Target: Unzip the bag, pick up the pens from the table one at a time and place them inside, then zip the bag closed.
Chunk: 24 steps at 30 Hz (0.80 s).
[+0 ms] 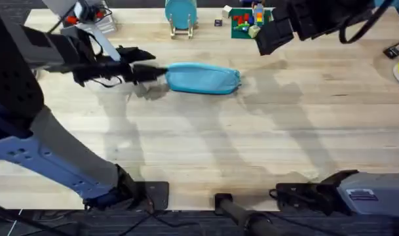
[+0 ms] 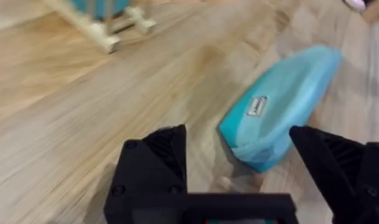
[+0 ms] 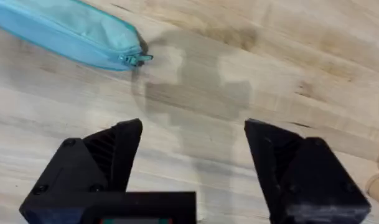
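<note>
Pale plank-grained butcher-block tabletop (image 1: 206, 151) carries the scene, and the light blue oblong fabric pouch (image 1: 203, 78) serves as the landmark. Just off its left end, the left arm's black two-finger gripper (image 1: 149, 73) is held low, its jaws spread wide with that end of the pouch lying between them in the left wrist view, not yet clamped. No pens are seen on the wood around the pouch. Behind it a round teal disc on a wooden stand (image 1: 181, 16) is placed. Beyond the pouch's right end, the right arm's black gripper (image 3: 192, 162) is raised over bare wood, jaws also apart, near the small zipper pull (image 3: 138, 59). A risk is judged here: the soft pouch could be pushed along the smooth wood by a closing left grip.
</note>
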Motion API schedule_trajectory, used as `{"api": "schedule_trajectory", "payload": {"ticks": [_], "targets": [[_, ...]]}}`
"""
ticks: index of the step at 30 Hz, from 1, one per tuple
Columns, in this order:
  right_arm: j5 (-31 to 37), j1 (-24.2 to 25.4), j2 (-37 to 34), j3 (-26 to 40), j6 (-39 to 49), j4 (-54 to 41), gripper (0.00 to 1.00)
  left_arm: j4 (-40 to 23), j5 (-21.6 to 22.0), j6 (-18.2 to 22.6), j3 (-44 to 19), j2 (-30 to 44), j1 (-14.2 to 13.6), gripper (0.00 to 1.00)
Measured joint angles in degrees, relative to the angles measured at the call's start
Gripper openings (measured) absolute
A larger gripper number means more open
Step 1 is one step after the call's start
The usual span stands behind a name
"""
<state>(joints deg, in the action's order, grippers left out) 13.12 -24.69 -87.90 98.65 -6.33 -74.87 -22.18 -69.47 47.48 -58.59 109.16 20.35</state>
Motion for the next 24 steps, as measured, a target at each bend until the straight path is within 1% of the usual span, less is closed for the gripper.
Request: {"api": "schedule_trajectory", "payload": {"ticks": [1, 3, 5, 7, 10, 14, 19, 22, 24], "targets": [[0.20, 0.00, 0.24, 0.00, -0.09, 0.00, 0.996, -0.67, 0.65, -2.36, -1.10, -0.01, 0.20, 0.996], [0.57, 0.01, 0.56, -0.01, -0.13, 0.00, 0.995, -3.97, 3.03, -6.24, -3.20, -0.55, 0.47, 0.996], [0.72, 0.01, 0.59, -0.01, -0.13, 0.00, 0.996, -7.09, 6.11, -8.69, -4.26, -2.48, 0.53, 0.997], [0.85, 0.01, 0.57, -0.02, -0.13, 0.07, 0.996, -9.21, 9.31, -9.93, -4.59, -5.78, 0.32, 0.997], [0.86, 0.01, 0.57, -0.02, -0.13, 0.11, 0.996, -12.04, 13.49, -10.86, -4.97, -11.48, 0.00, 0.996], [0.86, 0.00, 0.57, -0.02, -0.13, 0.11, 0.996, -16.07, 17.99, -11.40, -5.14, -19.32, -0.22, 0.996], [0.59, 0.01, 0.57, 0.20, -0.15, -0.02, 0.996, -22.12, 26.03, -11.80, -5.18, -27.98, -0.98, 0.996], [-2.24, 0.01, 0.57, 0.95, -0.32, -0.24, 0.996, -26.39, 30.38, -12.01, -5.18, -33.25, -2.17, 0.995], [-5.29, 0.01, 0.57, 1.46, -0.44, -0.42, 0.996, -28.97, 32.87, -12.85, -5.18, -36.67, -3.05, 0.995]]}}
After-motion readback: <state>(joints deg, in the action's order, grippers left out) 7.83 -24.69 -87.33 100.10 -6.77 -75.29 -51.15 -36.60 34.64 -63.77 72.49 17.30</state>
